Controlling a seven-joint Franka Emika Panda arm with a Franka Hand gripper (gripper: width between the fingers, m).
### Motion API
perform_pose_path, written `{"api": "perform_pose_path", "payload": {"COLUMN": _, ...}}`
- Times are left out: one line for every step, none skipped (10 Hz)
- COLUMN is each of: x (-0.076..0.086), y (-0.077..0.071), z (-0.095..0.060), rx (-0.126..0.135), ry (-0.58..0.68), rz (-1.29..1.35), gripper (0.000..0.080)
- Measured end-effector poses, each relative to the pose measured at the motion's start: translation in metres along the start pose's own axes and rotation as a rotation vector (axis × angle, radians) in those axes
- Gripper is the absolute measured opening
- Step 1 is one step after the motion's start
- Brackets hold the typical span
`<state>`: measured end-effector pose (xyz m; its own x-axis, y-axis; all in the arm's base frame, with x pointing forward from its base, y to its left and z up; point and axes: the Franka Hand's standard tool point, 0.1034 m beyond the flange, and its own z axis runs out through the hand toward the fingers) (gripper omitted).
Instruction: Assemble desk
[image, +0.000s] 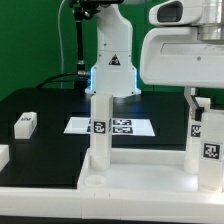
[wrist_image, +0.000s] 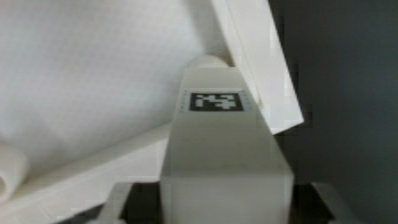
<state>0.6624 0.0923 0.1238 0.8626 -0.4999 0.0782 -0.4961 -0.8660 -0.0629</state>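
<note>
Three legs stand upright on the panel (image: 140, 172), which lies on the black table (image: 50, 150) nearest the exterior camera. One free leg (image: 100, 130) rises from the panel's corner toward the exterior view's left, and the gripped leg (image: 207, 140) from the opposite corner. The panel's right end is cut off by the frame, so whether the gripped leg sits fully in its socket cannot be told. In the wrist view this leg (wrist_image: 217, 120) and its tag fill the middle, hiding part of the panel beyond. The gripper (image: 198, 100) hangs straight down over that corner, its body cropped at the frame's edge, jaws pinching the leg's top between dark fingers (wrist_image: 135, 203). Behind the panel lie the marker board (image: 112, 126), a loose leg (image: 25, 123) and a cut-off white piece (image: 3, 155)
</note>
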Motion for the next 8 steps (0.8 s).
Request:
{"api": "perform_pose_path", "payload": {"x": 0.0005, "y": 0.001, "z": 0.0002, "rx": 0.003, "ry": -0.002, "rz": 0.093, "gripper": 0.029}}
{"api": "perform_pose_path", "payload": {"x": 0.0, "y": 0.0011, "z": 0.0004, "rx": 0.003, "ry": -0.004, "rz": 0.23, "gripper": 0.029}}
{"api": "perform_pose_path", "payload": {"x": -0.0006, "y": 0.0008, "z": 0.0008, "rx": 0.003, "ry": -0.006, "rz": 0.358, "gripper": 0.029}}
{"api": "perform_pose_path", "payload": {"x": -0.0009, "y": 0.0009, "z": 0.0011, "rx": 0.002, "ry": -0.007, "rz": 0.47, "gripper": 0.029}}
{"api": "perform_pose_path", "payload": {"x": -0.0015, "y": 0.0004, "z": 0.0014, "rx": 0.002, "ry": -0.007, "rz": 0.576, "gripper": 0.029}}
{"api": "perform_pose_path", "payload": {"x": -0.0027, "y": -0.0012, "z": 0.0016, "rx": 0.003, "ry": -0.006, "rz": 0.688, "gripper": 0.029}}
{"api": "perform_pose_path", "payload": {"x": -0.0037, "y": -0.0024, "z": 0.0016, "rx": 0.002, "ry": -0.007, "rz": 0.8, "gripper": 0.029}}
{"api": "perform_pose_path", "payload": {"x": -0.0035, "y": -0.0022, "z": 0.0015, "rx": 0.001, "ry": -0.008, "rz": 0.873, "gripper": 0.029}}
